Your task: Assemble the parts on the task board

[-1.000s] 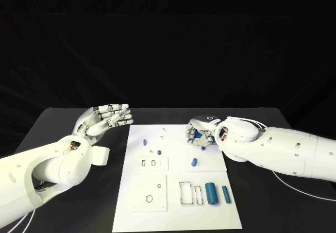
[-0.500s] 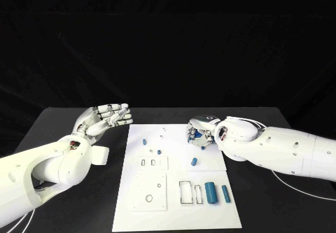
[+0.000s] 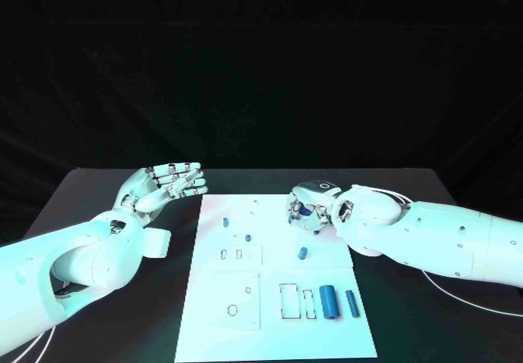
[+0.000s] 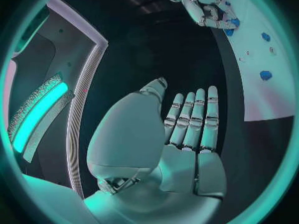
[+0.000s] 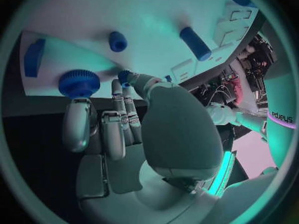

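The black table (image 3: 98, 189) holds the white task board (image 3: 273, 333), with blue parts on it: a fat cylinder (image 3: 328, 302) and a thin one (image 3: 352, 302) lie side by side near its front. The left hand (image 3: 163, 186) hangs off the board's left side, fingers straight and holding nothing. The right hand (image 3: 308, 209), over the board's far right corner, pinches a small blue part (image 5: 124, 76) in its fingertips, just beside a round blue knob (image 5: 79, 83).

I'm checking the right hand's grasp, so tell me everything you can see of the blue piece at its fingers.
The blue gear-like part is a small round disc with a ridged rim, matte like plastic. It sits at the far right edge of the white task board. The right hand is curled over it, and the fingers touch its rim in the right wrist view. Whether it is lifted or resting on the board cannot be told.
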`<state>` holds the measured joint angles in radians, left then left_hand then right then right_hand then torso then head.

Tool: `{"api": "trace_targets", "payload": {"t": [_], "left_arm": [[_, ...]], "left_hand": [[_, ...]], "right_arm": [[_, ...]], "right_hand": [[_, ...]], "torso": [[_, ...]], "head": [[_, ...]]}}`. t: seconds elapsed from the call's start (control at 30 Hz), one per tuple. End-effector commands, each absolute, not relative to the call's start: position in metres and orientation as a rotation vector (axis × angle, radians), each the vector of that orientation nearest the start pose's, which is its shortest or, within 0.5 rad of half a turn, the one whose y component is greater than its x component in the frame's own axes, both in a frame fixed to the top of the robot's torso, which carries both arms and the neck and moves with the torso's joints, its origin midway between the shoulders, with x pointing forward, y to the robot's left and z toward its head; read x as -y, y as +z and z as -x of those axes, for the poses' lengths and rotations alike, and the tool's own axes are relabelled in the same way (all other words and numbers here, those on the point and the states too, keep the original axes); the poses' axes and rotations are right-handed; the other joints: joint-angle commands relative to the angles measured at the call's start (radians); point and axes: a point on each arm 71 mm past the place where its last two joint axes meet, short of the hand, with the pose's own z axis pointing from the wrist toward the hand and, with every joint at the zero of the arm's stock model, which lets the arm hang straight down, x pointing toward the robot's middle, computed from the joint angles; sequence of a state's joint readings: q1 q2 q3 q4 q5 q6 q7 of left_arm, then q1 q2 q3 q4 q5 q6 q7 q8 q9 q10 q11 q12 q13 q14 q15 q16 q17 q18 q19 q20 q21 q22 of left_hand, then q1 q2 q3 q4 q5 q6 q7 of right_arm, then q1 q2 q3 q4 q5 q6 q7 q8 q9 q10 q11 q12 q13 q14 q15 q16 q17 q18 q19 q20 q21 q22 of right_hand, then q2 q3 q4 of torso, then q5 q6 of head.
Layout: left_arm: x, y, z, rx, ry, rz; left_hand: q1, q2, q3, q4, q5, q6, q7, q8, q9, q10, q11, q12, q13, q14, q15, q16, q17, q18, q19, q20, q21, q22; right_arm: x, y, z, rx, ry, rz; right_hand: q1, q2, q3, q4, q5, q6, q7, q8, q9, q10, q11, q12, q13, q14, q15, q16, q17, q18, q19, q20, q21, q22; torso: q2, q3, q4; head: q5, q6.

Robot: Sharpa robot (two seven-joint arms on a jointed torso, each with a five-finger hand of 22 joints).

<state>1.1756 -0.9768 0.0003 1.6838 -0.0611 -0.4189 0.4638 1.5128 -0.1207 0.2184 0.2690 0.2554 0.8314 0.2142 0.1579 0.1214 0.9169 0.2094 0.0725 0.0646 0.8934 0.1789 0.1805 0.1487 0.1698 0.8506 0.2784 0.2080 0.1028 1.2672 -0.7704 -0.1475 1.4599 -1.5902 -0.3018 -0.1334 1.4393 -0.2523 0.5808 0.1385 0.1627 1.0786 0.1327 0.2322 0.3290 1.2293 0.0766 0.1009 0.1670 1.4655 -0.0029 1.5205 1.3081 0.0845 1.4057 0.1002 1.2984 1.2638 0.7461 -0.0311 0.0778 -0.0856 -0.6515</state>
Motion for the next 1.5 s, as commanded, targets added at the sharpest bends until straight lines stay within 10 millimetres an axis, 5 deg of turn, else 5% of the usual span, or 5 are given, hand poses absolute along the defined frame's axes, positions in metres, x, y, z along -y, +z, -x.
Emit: {"api": "trace_targets", "payload": {"t": [0.03, 0.3, 0.57, 1.13, 1.5], "left_arm": [[-0.231, -0.155, -0.461, -1.303, -1.538, 1.025], [-0.231, -0.155, -0.461, -1.302, -1.535, 1.026], [-0.230, -0.155, -0.461, -1.303, -1.537, 1.026], [-0.225, -0.152, -0.462, -1.306, -1.548, 1.019], [-0.225, -0.150, -0.463, -1.305, -1.550, 1.014]], "left_hand": [[0.004, -0.002, 0.008, 0.000, -0.006, 0.001, 0.046, -0.004, -0.001, -0.001, 0.005, -0.005, -0.001, -0.007, -0.002, -0.003, 0.001, 0.010, -0.008, 0.002, -0.002, -0.002], [0.004, -0.002, 0.009, -0.001, -0.006, 0.000, 0.046, -0.004, -0.001, -0.001, 0.005, -0.005, -0.001, -0.008, -0.001, -0.004, 0.001, 0.010, -0.011, 0.003, -0.003, -0.003], [0.004, -0.002, 0.009, -0.001, -0.006, 0.000, 0.046, -0.004, -0.001, -0.001, 0.005, -0.005, -0.001, -0.008, -0.001, -0.004, 0.001, 0.010, -0.011, 0.003, -0.003, -0.003], [0.003, -0.003, 0.010, -0.001, -0.006, 0.000, 0.047, -0.005, -0.002, -0.002, 0.006, -0.006, -0.001, -0.010, 0.000, -0.006, 0.002, 0.008, -0.018, 0.004, -0.007, -0.005], [0.003, -0.004, 0.010, -0.001, -0.006, 0.000, 0.047, -0.005, -0.002, -0.002, 0.006, -0.006, -0.001, -0.011, 0.000, -0.007, 0.002, 0.008, -0.020, 0.004, -0.008, -0.006]], "right_arm": [[0.176, -0.184, -0.493, -1.565, 0.571, 0.321], [0.162, -0.173, -0.501, -1.483, 0.589, 0.285], [0.145, -0.170, -0.512, -1.463, 0.585, 0.291], [0.110, -0.178, -0.529, -1.497, 0.572, 0.323], [0.105, -0.184, -0.535, -1.523, 0.539, 0.320]], "right_hand": [[-0.005, 0.007, 0.007, -0.003, 0.005, 0.009, -0.001, 0.004, 0.002, 0.020, -0.011, 0.003, 0.002, 0.076, -0.006, 0.004, 0.119, -0.010, 0.001, -0.004, 0.006, 0.002], [-0.013, 0.010, 0.017, -0.012, 0.019, 0.011, -0.001, 0.008, 0.006, 0.024, -0.012, 0.000, 0.001, 0.077, -0.007, 0.004, 0.121, -0.010, 0.003, -0.006, 0.008, 0.006], [-0.016, 0.010, 0.019, -0.016, 0.024, 0.011, -0.001, 0.009, 0.008, 0.025, -0.012, -0.001, 0.000, 0.077, -0.007, 0.005, 0.122, -0.011, 0.004, -0.006, 0.010, 0.008], [-0.030, 0.009, 0.023, -0.020, 0.029, 0.006, 0.001, 0.008, 0.010, 0.023, -0.010, -0.005, -0.002, 0.077, -0.006, 0.005, 0.123, -0.011, 0.004, -0.006, 0.009, 0.009], [-0.035, 0.009, 0.025, -0.022, 0.031, 0.002, 0.001, 0.007, 0.011, 0.021, -0.009, -0.007, -0.003, 0.077, -0.005, 0.005, 0.121, -0.010, 0.002, -0.006, 0.006, 0.006]], "torso": [[-0.001, -0.0015, 0.0001], [0.000, 0.0003, 0.0026], [0.002, -0.0019, 0.0022], [0.005, -0.0037, 0.0063], [0.003, -0.0037, 0.0058]], "head": [[0.000, 0.002], [0.006, 0.009], [0.010, 0.011], [0.015, 0.010], [0.019, 0.005]]}}
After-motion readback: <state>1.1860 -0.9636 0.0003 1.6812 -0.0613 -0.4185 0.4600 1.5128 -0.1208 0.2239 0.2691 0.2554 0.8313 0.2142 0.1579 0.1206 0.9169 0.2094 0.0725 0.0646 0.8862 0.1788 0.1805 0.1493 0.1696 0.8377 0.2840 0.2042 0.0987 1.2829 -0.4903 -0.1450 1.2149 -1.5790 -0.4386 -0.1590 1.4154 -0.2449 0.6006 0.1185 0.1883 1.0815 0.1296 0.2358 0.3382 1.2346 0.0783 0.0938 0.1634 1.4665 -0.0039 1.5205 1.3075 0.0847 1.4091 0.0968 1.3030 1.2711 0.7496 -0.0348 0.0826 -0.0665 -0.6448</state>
